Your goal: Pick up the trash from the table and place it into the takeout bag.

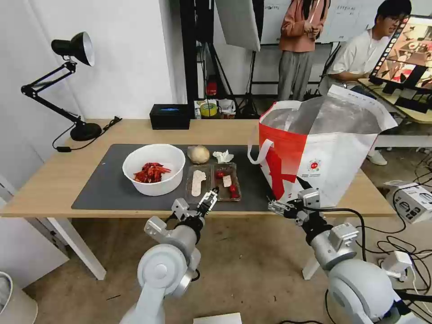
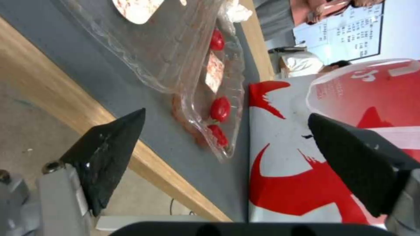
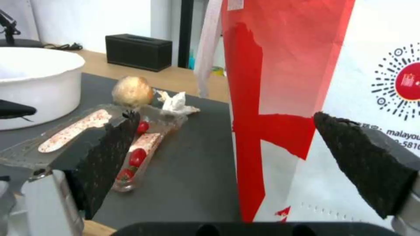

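Both grippers hang at the near edge of the table [image 1: 58, 180], jaws wide apart and holding nothing. The left gripper [image 1: 209, 198] sits just short of the clear tray [image 1: 215, 182] with its little red tomatoes. The right gripper [image 1: 280, 207] faces the front of the red-and-white bag [image 1: 315, 153]; its round logo has partly cut-off print reading "malayou". The bowl [image 1: 154, 168] of crayfish shells, beige lump [image 1: 198, 154] and tissue [image 1: 222, 156] rest on the grey mat [image 1: 103, 184].

Glossy silver-white rounded arm shells, grey metal wrist blocks, black cabling, black textured wedge-shaped fingertips [image 3: 367, 157].
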Motion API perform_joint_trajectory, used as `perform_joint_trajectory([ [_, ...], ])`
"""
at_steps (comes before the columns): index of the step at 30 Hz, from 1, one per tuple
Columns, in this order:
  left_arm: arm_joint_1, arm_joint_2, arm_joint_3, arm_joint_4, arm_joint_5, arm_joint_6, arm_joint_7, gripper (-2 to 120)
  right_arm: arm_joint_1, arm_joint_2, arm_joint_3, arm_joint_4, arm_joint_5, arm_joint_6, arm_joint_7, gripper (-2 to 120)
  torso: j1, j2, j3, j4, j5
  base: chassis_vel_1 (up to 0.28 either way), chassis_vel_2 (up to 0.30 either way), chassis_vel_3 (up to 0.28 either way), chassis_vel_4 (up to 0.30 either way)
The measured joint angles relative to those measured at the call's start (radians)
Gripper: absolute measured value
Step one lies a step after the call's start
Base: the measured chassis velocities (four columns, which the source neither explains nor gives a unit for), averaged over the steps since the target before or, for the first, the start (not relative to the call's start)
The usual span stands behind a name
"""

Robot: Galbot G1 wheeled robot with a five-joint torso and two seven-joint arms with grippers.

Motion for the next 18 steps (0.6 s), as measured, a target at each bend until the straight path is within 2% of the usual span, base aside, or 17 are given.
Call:
perform_joint_trajectory([
  [18, -0.083, -0.018, 0.011, 0.103, 0.000, -0.016, -0.032, 100, 0.000, 0.001, 0.009, -0.010, -0.001, 0.018, -0.001, 100, 0.000, 0.000, 0.000, 0.0000, 0.0001, 0.000, 0.000, 0.000, 0.000],
])
